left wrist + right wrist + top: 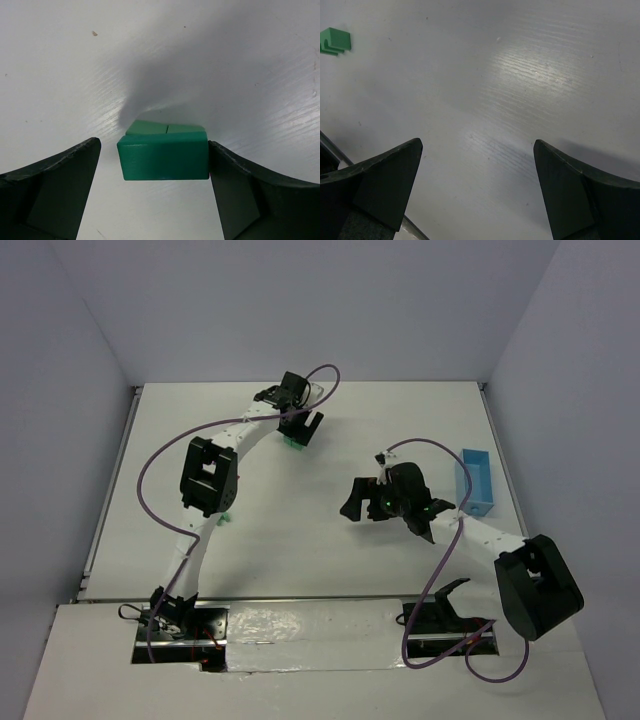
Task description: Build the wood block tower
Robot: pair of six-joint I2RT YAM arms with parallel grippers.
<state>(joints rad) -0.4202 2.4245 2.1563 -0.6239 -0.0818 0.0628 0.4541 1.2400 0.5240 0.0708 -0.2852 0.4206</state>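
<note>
Both hands stand with their fingers apart and grip nothing. The left hand (pixel 152 150), reached out to the far middle of the table (pixel 300 560), straddles a green brick (pixel 164 160). Its right finger sits just beside the brick's end, perhaps touching it, while its left finger stands off with a clear gap. Right behind the brick are two lower green pieces (pixel 165 128), side by side with a seam between them, though I cannot tell whether the brick rests partly on them or only against them. To my eye this is the base of the tower being laid, with a brick placed and let go. The next move would be to lift that hand straight up without nudging the brick, then fetch another block. One spare green block (pixel 226 517) lies nearer, by the left arm's elbow. The right hand (pixel 477 145) hovers over bare table right of middle, with the light blue tray (pixel 476 480) further right. Hardly anything red shows in any view.
</note>
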